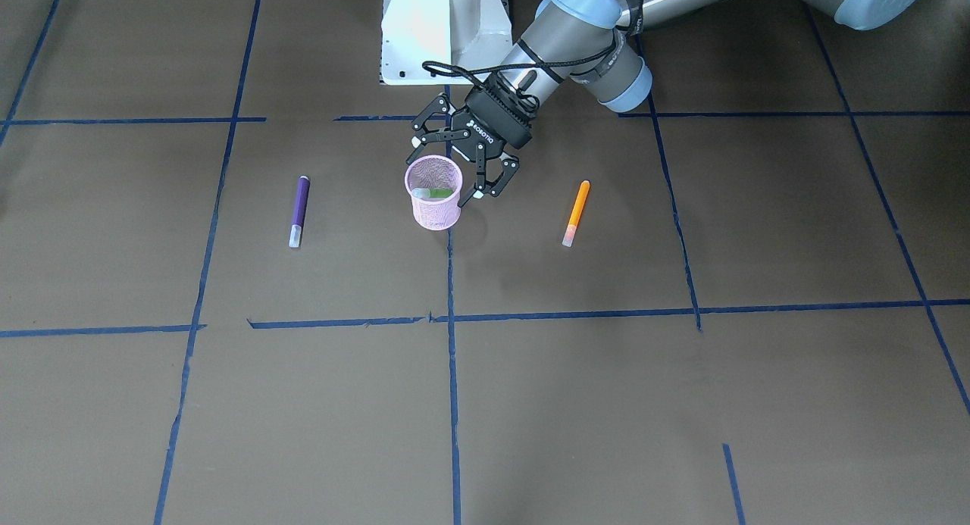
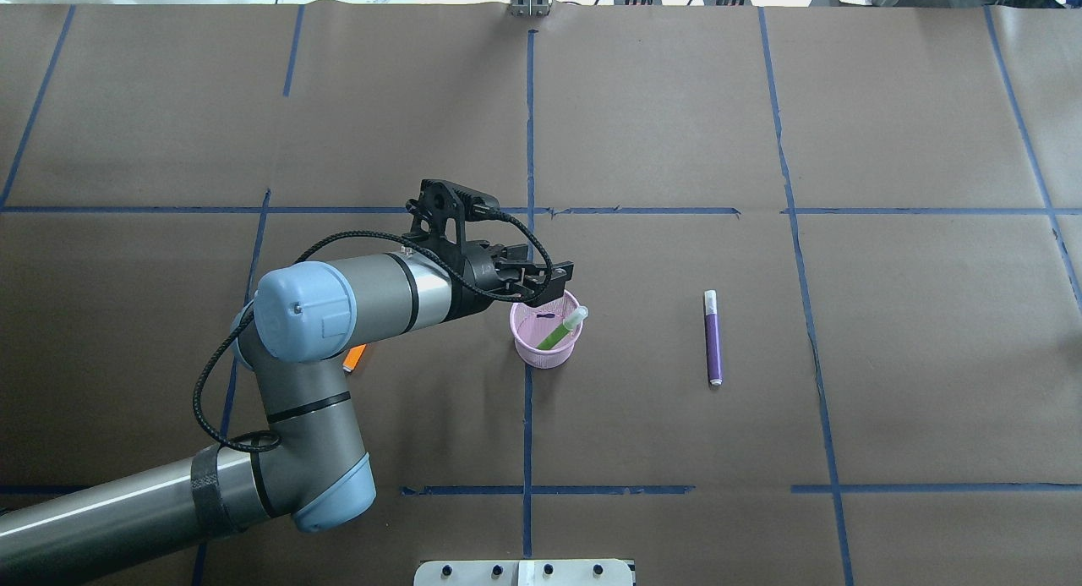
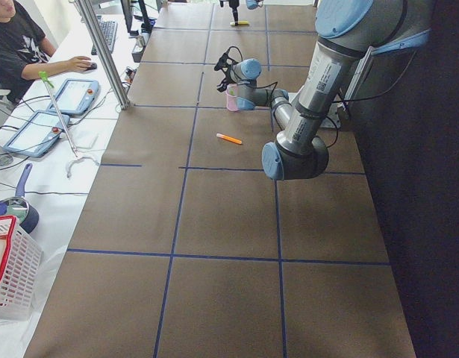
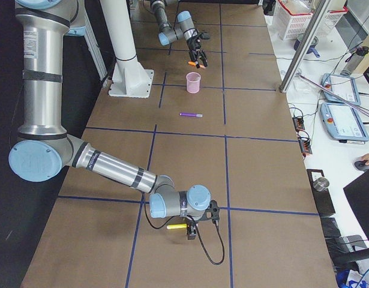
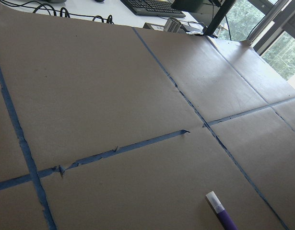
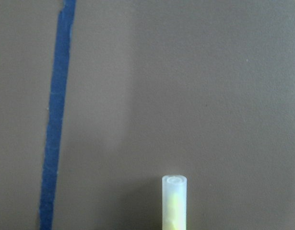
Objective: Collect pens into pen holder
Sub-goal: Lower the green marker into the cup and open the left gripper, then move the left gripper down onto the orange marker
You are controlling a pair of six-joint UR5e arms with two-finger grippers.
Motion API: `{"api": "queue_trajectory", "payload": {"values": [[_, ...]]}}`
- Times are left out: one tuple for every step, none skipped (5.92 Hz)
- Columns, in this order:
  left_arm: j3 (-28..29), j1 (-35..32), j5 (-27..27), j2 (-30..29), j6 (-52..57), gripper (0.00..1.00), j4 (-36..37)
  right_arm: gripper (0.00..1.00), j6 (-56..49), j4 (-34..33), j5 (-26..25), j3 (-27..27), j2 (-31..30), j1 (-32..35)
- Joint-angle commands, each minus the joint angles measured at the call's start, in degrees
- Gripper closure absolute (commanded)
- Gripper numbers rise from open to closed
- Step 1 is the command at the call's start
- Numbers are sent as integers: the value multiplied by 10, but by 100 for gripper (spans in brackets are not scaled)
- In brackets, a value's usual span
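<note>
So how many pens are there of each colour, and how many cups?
Purple pen: 1
Orange pen: 1
Green pen: 1 (in the cup)
Yellow pen: 1
Pink cup: 1
Total: 5 things, 4 of them pens

"ROBOTIQ" on L end effector (image 1: 445, 173)

Robotics lab, paper-covered table (image 2: 930, 104) gridded with blue tape (image 2: 530, 104), teach pendants (image 3: 71, 95), seated operator (image 3: 13, 45)
</note>
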Motion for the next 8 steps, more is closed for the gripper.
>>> {"api": "queue_trajectory", "payload": {"values": [[-61,-30,-9,0,0,0,134,22,1,-1,-1,-1,1,-1],[-71,-62,-82,0,0,0,201,34,1,-1,0,-2,1,0],[-71,-100,-153,0,1,0,232,43,1,-1,0,-2,1,0],[-71,-117,-183,2,3,0,250,57,1,-1,1,-2,1,0],[-70,-120,-186,2,7,0,269,70,2,0,1,-1,1,0],[-70,-122,-186,2,7,0,280,89,2,-1,1,-1,1,0],[-70,-125,-196,14,8,0,292,93,2,-1,1,-1,1,0],[-69,-158,-272,16,10,0,345,97,3,0,1,10,3,0]]}}
